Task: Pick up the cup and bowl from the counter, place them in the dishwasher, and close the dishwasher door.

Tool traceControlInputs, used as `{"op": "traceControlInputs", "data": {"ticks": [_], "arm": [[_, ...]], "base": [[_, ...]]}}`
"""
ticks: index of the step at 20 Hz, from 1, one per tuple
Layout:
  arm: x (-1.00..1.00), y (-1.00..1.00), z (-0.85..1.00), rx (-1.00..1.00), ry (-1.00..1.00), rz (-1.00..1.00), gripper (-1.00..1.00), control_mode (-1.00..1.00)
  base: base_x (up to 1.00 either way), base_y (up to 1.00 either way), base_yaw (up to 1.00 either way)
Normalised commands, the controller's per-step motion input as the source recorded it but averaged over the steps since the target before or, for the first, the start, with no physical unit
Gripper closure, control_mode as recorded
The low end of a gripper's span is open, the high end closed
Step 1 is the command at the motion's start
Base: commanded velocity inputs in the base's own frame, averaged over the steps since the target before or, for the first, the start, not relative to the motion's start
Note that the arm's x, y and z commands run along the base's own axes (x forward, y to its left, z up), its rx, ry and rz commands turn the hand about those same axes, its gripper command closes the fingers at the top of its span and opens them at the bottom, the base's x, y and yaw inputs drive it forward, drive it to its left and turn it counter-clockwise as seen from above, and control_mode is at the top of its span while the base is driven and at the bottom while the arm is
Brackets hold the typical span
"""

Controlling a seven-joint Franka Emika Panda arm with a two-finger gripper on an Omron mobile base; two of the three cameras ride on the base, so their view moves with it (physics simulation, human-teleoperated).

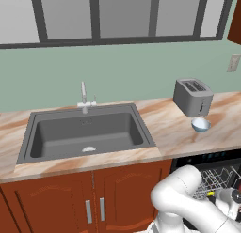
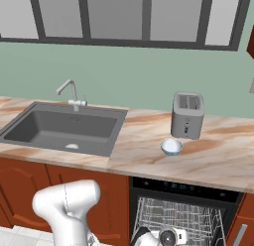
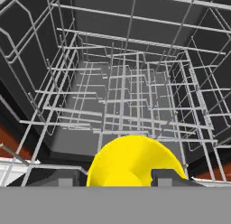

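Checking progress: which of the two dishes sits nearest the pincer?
The yellow cup, at the pincer by the dishwasher racks; the pale bowl is on the counter.

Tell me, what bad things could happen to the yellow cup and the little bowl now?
The cup sits right at the gripper above the dishwasher's wire racks; let go here, it might tip or lodge crooked between the wires. The bowl waits on the counter close to the toaster, so reaching for it could bump the toaster.

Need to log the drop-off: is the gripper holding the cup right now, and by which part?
Yes, but cannot tell by which part. The yellow cup sits right at the gripper over the dishwasher rack, but the contact itself is cut off.
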Motion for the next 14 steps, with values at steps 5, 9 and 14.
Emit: {"op": "traceControlInputs", "data": {"ticks": [5, 9, 14], "arm": [[0.0, -0.01, -0.25, 0.0, 0.0, 0.0, -1.0, -1.0], [0.0, 0.0, 0.01, 0.0, 0.0, 0.0, -1.0, -1.0], [0.0, 0.05, 0.33, 0.0, 0.0, 0.0, -1.0, -1.0]], "base": [[0.0, 0.0, 0.0], [0.0, 0.0, 0.0], [0.0, 0.0, 0.0]]}}
